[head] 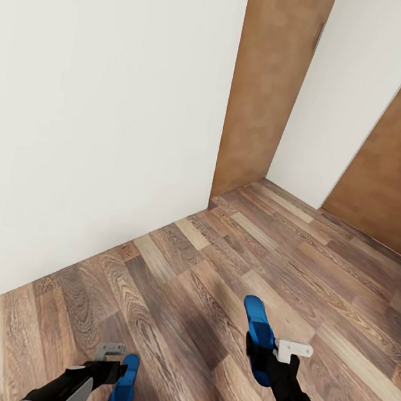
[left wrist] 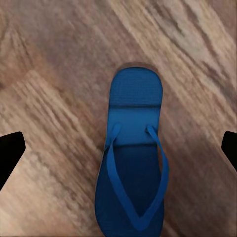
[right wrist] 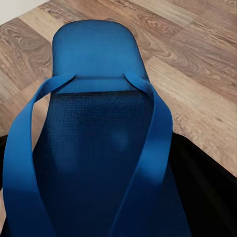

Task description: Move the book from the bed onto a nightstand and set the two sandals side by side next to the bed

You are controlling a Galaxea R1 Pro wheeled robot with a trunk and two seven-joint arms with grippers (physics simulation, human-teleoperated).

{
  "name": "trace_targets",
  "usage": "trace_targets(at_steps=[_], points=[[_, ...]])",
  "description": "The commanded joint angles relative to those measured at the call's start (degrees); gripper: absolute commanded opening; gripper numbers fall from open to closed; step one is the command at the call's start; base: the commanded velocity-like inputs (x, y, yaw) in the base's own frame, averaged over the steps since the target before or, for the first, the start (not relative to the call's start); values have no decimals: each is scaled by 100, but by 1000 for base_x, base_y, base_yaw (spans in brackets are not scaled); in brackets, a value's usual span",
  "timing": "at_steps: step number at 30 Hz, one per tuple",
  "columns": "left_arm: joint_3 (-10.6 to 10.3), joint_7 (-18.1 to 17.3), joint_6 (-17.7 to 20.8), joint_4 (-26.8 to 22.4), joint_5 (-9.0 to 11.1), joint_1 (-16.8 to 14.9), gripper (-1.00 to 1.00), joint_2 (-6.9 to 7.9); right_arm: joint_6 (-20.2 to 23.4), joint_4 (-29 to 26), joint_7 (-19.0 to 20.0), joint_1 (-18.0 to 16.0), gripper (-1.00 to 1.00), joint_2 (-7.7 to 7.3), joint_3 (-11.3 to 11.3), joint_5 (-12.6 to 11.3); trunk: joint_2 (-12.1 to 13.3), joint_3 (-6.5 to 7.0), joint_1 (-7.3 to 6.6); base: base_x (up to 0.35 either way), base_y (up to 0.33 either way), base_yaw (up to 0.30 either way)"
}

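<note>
Bright, even light; soft shadow on floor (head: 206, 331); wrist views blurry.

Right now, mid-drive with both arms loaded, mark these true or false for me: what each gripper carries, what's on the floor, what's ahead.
1. The right gripper carries a blue sandal. True.
2. The left gripper carries the book. False: it carries the other blue sandal.
3. The floor is wood plank. True.
4. The bed stands straight ahead. False: ahead are white walls and brown door panels.
5. Both sandals lie on the floor. False: both are held up at the grippers.
</note>
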Motion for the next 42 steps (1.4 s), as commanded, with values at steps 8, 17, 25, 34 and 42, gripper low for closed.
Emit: trace_targets(at_steps=[8,17,25,34,42], points=[[-16,0,5,-25,41,2,100,8,25,-8,-52,-2,-100,-2,25,-51,-5,-49,4,0,0,0],[-11,3,-6,-24,41,6,100,10,25,-8,-52,1,-100,-3,19,-51,-11,-160,17,0,0,0],[-18,10,-8,-24,41,6,100,10,25,-8,-52,1,-100,-9,11,-51,-13,-182,19,0,0,0],[-19,14,-8,-24,35,6,100,3,25,-8,-52,1,-100,-10,14,-51,-13,-182,19,0,0,0],[-20,17,-8,-17,33,13,100,-4,25,-8,-52,1,-100,-10,12,-51,-13,-182,19,0,0,0]])
